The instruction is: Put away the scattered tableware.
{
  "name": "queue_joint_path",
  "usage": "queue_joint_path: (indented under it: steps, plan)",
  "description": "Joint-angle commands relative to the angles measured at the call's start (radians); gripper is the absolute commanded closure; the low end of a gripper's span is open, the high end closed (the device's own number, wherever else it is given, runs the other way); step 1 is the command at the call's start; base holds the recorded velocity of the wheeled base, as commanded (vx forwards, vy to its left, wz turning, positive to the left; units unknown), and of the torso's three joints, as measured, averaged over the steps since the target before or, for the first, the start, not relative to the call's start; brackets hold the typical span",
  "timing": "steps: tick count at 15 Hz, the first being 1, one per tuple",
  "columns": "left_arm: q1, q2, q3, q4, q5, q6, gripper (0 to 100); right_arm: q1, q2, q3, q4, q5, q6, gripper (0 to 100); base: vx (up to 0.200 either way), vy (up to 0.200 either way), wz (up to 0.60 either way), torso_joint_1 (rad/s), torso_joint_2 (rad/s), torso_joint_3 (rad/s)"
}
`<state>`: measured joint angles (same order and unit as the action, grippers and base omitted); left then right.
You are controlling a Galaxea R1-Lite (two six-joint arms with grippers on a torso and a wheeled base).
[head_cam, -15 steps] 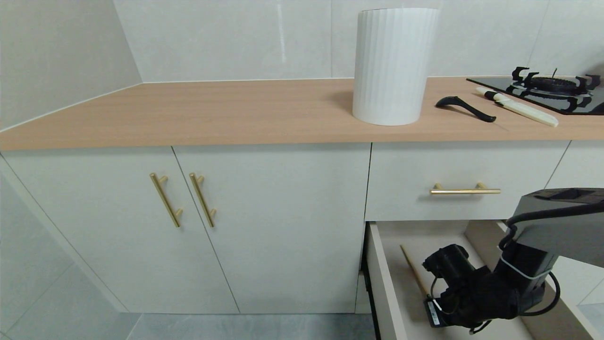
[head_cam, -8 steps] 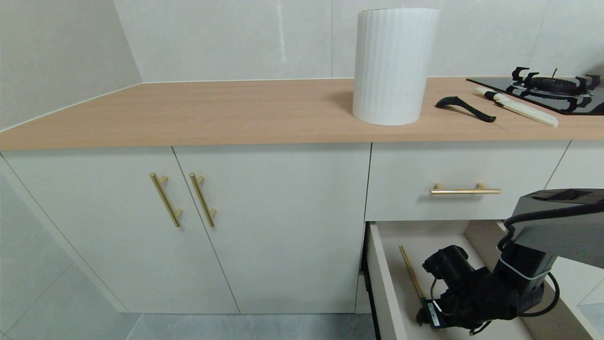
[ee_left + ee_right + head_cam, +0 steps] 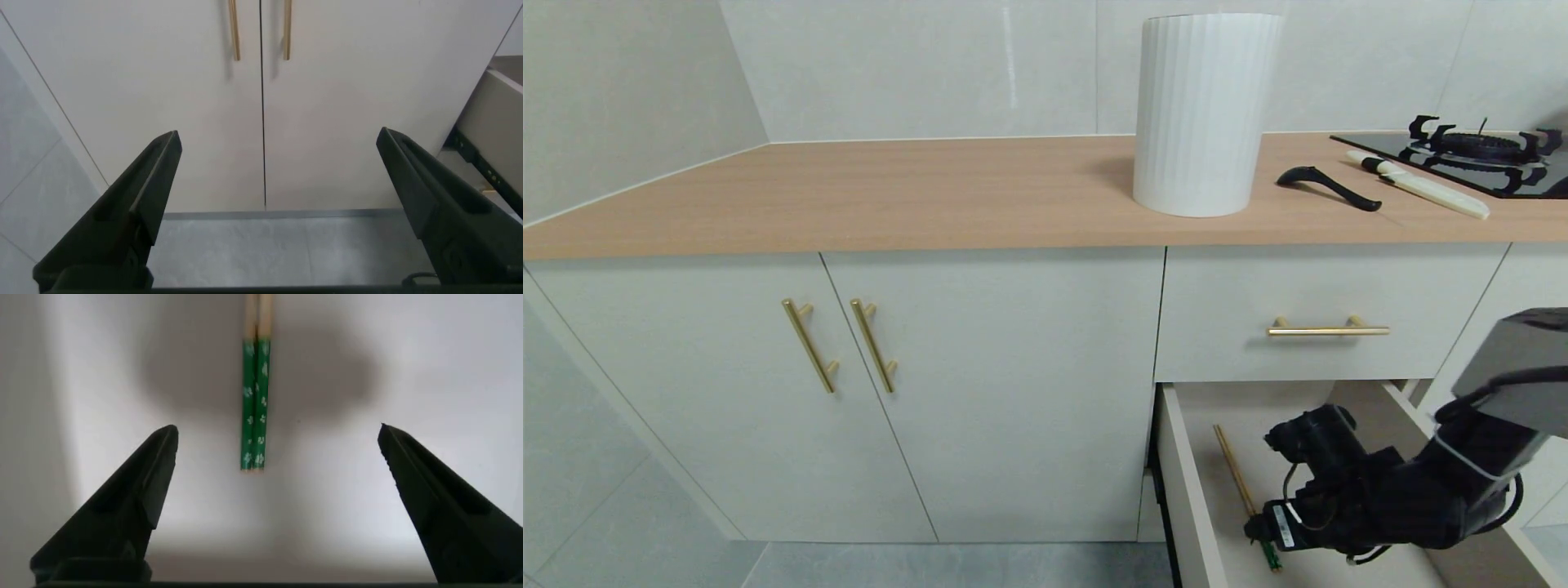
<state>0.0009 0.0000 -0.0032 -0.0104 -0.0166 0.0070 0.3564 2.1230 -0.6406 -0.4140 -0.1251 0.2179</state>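
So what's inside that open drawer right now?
A pair of chopsticks with green ends lies on the floor of the drawer, near its left wall. The right gripper hangs open over them. The arm covers the floor farther right, so anything there is hidden.

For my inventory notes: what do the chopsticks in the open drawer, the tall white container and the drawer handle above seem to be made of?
Chopsticks: probably bamboo or wood, pale bare shafts, green painted patterned ends.
Tall white container: matte, vertically ribbed; ceramic or plastic, unclear which.
Drawer handle: likely metal, satin gold sheen.
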Motion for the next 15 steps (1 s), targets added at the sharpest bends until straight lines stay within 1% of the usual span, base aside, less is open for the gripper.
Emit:
queue_joint_path:
  steps: [1, 3, 4, 5, 6, 7, 8, 11, 15]
  plan:
    - [0.001, 0.000, 0.000, 0.000, 0.000, 0.001, 0, -0.020, -0.316, 0.072, 0.000, -0.011, -0.110, 0, 0.000, 0.000, 0.00, 0.000, 0.00, 0.000]
    - [0.001, 0.000, 0.000, 0.000, 0.000, -0.001, 0, -0.050, -0.512, 0.081, 0.008, -0.018, -0.141, 0, 0.000, 0.000, 0.00, 0.000, 0.00, 0.000]
    - [0.001, 0.000, 0.000, 0.000, 0.000, 0.001, 0, -0.089, -0.598, 0.081, 0.017, -0.018, -0.190, 0, 0.000, 0.000, 0.00, 0.000, 0.00, 0.000]
    - [0.001, 0.000, 0.000, 0.000, 0.000, -0.001, 0, -0.129, -0.667, 0.081, 0.026, -0.008, -0.247, 0, 0.000, 0.000, 0.00, 0.000, 0.00, 0.000]
    - [0.001, 0.000, 0.000, 0.000, 0.000, 0.001, 0, -0.137, -0.675, 0.081, 0.027, -0.008, -0.253, 0, 0.000, 0.000, 0.00, 0.000, 0.00, 0.000]
    - [0.001, 0.000, 0.000, 0.000, 0.000, 0.001, 0, -0.172, -0.741, 0.076, 0.032, 0.024, -0.272, 0, 0.000, 0.000, 0.00, 0.007, -0.07, -0.056]
    - [0.001, 0.000, 0.000, 0.000, 0.000, 0.001, 0, -0.191, -0.765, 0.076, 0.032, 0.045, -0.279, 0, 0.000, 0.000, 0.00, 0.007, -0.23, -0.222]
    - [0.001, 0.000, 0.000, 0.000, 0.000, -0.001, 0, -0.195, -0.781, 0.078, 0.032, 0.055, -0.301, 0, 0.000, 0.000, 0.00, 0.043, -0.24, -0.328]
    - [0.001, 0.000, 0.000, 0.000, 0.000, -0.001, 0, -0.195, -0.782, 0.078, 0.032, 0.055, -0.301, 0, 0.000, 0.000, 0.00, 0.072, -0.53, -0.350]
